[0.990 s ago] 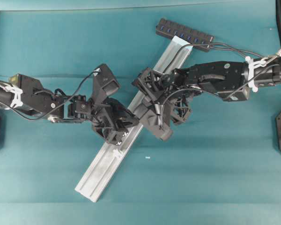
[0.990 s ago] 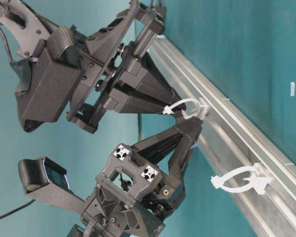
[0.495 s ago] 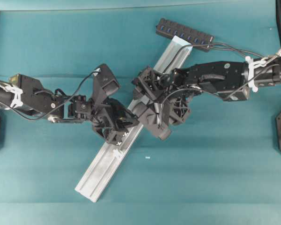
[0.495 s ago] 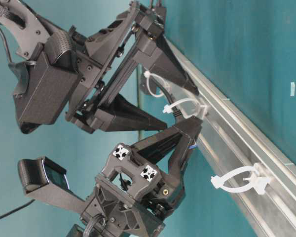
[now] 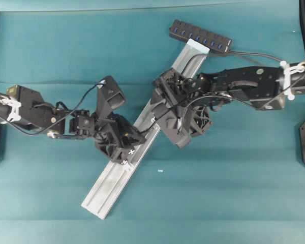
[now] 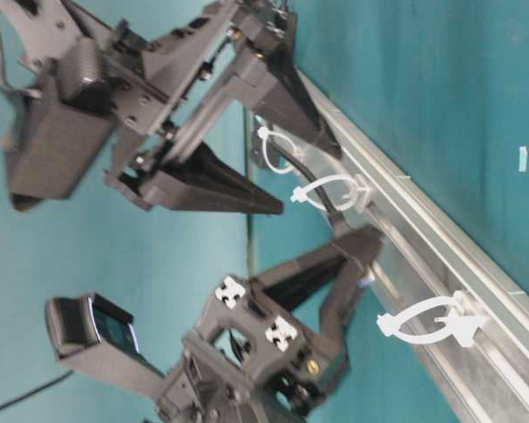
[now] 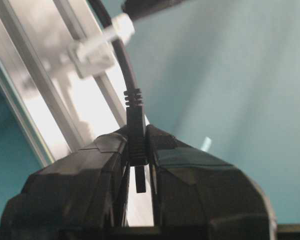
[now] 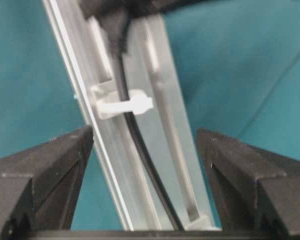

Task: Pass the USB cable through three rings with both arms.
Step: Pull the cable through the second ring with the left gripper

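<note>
A teal table (image 5: 234,193) carries a long silver aluminium rail (image 5: 104,190) lying diagonally, with a black multi-port hub (image 5: 200,36) at its upper end. Both black arms meet over the rail's middle. The right claw (image 8: 145,145) stands wide, its fingers straddling the rail with nothing between them. The left claw (image 7: 138,150) is pinched narrow on the plug of the USB cable (image 7: 135,125). The cable runs along the rail under a translucent white ring (image 8: 121,105); three rings (image 6: 331,194) show in the table-level view.
</note>
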